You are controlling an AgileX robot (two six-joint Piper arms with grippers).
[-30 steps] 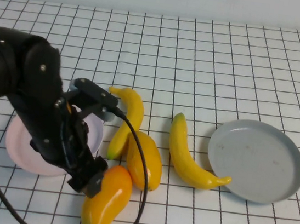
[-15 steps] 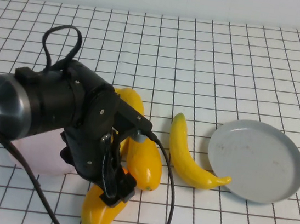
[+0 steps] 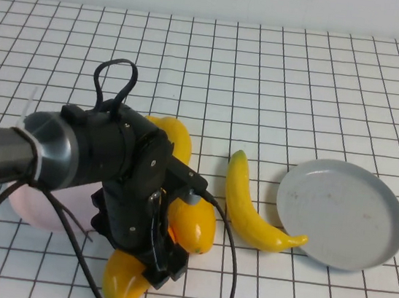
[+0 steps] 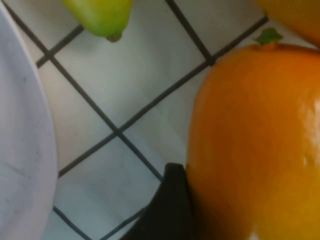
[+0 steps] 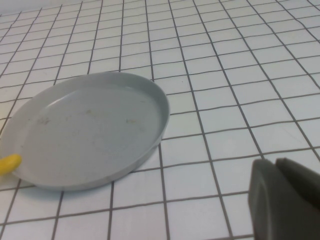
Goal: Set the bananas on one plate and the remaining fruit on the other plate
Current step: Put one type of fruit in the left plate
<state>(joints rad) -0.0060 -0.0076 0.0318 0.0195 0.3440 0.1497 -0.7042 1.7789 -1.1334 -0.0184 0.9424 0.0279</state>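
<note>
My left gripper (image 3: 155, 259) is down over the near mango (image 3: 121, 283), its jaws hidden under the wrist in the high view. In the left wrist view one dark finger (image 4: 171, 207) rests against the side of this mango (image 4: 255, 140); the other finger is out of sight. The mango lies on the table. The second mango (image 3: 195, 224) lies beside it. One banana (image 3: 177, 136) is partly hidden behind the arm; the other banana (image 3: 248, 213) touches the empty grey plate (image 3: 342, 212). The pink plate (image 3: 35, 210) is mostly hidden. My right gripper (image 5: 276, 167) is shut, near the grey plate (image 5: 85, 130).
The left arm and its cable loop cover the table's left middle. A banana's green tip (image 4: 102, 15) and the pink plate's rim (image 4: 22, 150) lie close to the left gripper. White gridded table stretches behind the fruit.
My left arm has swung right from over the pink plate and come down over the near mango. The near mango has shifted slightly left; the other fruit and the plates have not moved.
</note>
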